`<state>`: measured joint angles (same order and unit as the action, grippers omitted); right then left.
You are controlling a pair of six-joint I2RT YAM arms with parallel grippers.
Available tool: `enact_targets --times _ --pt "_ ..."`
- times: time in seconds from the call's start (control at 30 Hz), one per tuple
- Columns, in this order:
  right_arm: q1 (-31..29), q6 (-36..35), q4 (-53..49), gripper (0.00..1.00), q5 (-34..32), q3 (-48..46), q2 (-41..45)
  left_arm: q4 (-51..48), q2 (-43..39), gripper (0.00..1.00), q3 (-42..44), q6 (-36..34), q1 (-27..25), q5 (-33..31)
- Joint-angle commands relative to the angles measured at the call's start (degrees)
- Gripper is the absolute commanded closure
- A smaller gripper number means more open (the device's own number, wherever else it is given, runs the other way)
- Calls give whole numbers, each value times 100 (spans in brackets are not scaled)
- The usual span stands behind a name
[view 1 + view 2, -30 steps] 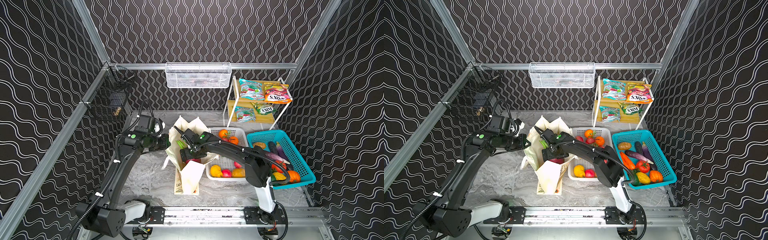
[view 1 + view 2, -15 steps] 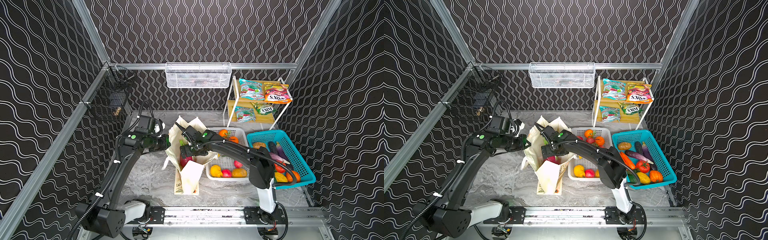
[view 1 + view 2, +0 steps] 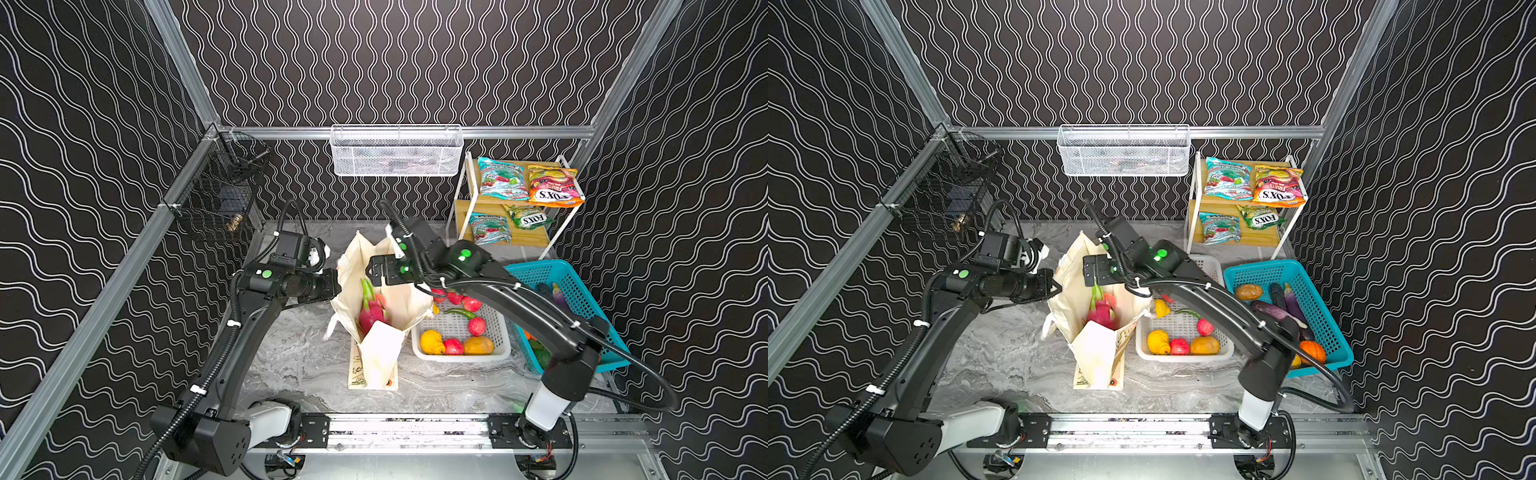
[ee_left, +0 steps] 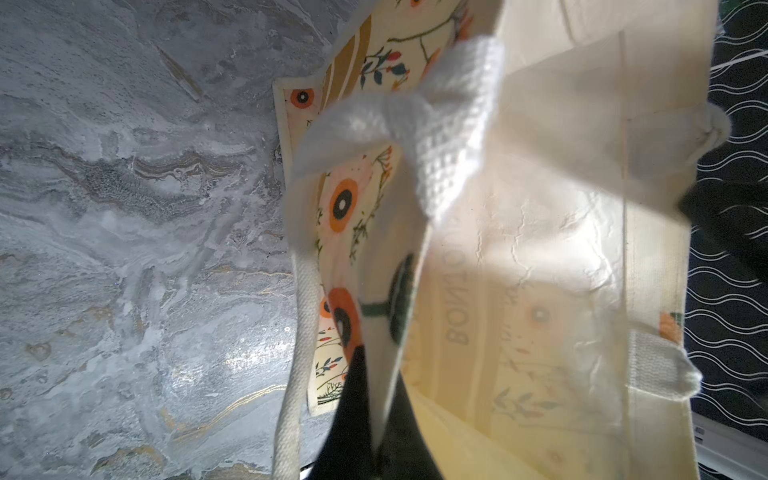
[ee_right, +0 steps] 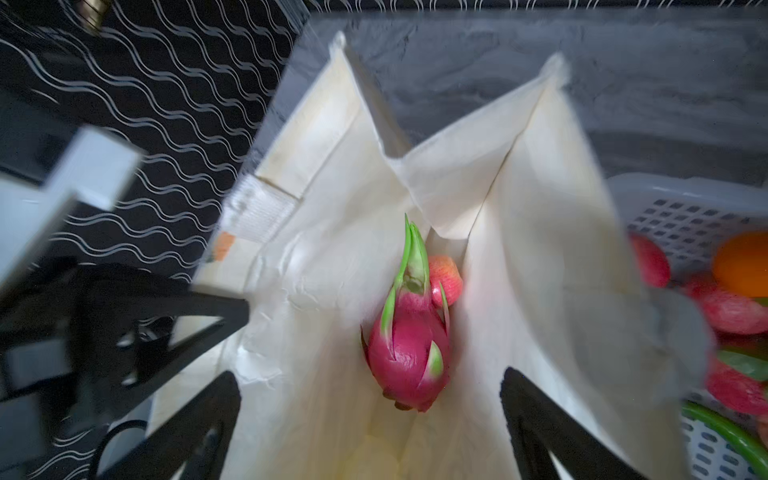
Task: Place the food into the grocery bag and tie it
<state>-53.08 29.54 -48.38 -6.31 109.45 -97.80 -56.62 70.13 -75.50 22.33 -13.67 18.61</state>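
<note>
The tall cream canvas grocery bag with the floral print is standing upright on the grey marbled counter, just beside the white perforated plastic basket, with its mouth gaping. Two pieces of food are lying inside it, touching: one magenta dragon fruit with green scales and one smaller red round fruit behind it. The left end effector is clamping together on the bag's rim, with the fabric pinched between its fingers, and is holding that side out. The right end effector is hovering over the bag's mouth with its fingers spread wide apart and nothing between them. The packing looks barely begun. The thick white strap handles appear to be hanging untied, so the tying is yet to come. Much food is waiting outside the bag. Roughly nine fruits are showing in the white basket, and the right arm is covering part of it. At least six vegetables are lying in the teal plastic basket next to it. Four glossy candy packets are sitting on the white-framed wooden rack behind, two on each tier.
</note>
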Motion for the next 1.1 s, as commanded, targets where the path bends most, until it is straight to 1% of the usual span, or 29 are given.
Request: enact_targets --times 0.0,0.17,0.23,0.27,0.43,0.57,0.7,0.77,0.8,1.07 --pt "-1 79 331 1 -429 -48 490 89 -8 100 27 -13 2 109" --pt "64 41 612 2 -1324 -524 1419 90 -8 100 36 -11 -2 111" --pt "283 123 652 3 -1638 -910 1823 99 -17 100 36 -1 -4 110" --pt "446 175 667 4 -1686 -1118 1992 98 -25 100 47 0 -3 119" --pt "1748 429 889 6 -1373 -2486 2800 90 -41 100 36 9 0 125" --pt "2407 425 1015 5 -1083 -3217 2951 54 -34 100 18 0 -7 115" --pt "2747 404 1325 3 -831 -3826 2843 72 -34 100 36 28 -7 121" --pt "2775 439 1411 1 -727 -4020 2735 81 -34 100 45 35 -13 134" --pt "2955 438 1476 1 -658 -4107 2665 81 -40 100 45 44 -11 128" --pt "3136 251 2011 1 -160 -4456 2151 70 -51 100 79 33 -8 97"
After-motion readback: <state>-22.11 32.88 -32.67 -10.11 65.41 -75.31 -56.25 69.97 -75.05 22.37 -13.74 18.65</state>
